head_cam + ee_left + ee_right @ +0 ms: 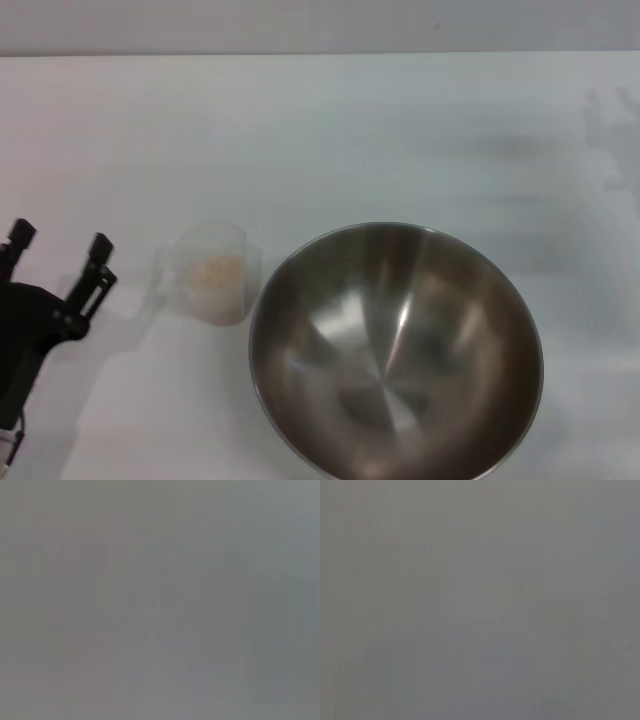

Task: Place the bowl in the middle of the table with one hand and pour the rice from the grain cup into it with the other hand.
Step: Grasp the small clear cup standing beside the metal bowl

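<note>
Bowl at near edge, empty; cup beside it, rice unpoured. Left gripper apart, near-left; next: grasp cup body.

white table, plain flat top, fills the head view. two things on it: steel bowl upright at near centre-right, inside shiny; grain cup upright just left of the bowl, close to its rim, can't tell if touching. rice sits inside the cup. both wrist views show only blank grey
</note>
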You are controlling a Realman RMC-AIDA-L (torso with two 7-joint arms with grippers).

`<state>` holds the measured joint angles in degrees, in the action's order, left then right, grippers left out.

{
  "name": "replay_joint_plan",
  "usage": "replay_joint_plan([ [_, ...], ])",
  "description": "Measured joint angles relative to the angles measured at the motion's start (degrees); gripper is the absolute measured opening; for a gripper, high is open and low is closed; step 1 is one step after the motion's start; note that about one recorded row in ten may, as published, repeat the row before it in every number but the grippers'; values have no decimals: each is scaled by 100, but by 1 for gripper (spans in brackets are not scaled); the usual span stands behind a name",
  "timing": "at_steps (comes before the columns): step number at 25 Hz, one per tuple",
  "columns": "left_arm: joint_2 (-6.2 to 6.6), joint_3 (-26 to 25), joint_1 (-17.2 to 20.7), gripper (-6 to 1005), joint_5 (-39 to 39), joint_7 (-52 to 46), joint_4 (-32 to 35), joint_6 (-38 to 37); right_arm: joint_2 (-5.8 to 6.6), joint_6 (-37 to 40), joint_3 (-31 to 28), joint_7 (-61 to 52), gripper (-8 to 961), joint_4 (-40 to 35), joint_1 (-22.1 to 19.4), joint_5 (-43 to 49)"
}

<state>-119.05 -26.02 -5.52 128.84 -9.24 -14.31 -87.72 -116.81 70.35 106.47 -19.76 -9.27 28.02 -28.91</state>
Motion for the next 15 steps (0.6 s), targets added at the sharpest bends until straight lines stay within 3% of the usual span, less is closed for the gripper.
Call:
replay_joint_plan([
  [15,4,524,-58,861,1,235,-54,685,53,20,-7,0,435,38,4,9],
])
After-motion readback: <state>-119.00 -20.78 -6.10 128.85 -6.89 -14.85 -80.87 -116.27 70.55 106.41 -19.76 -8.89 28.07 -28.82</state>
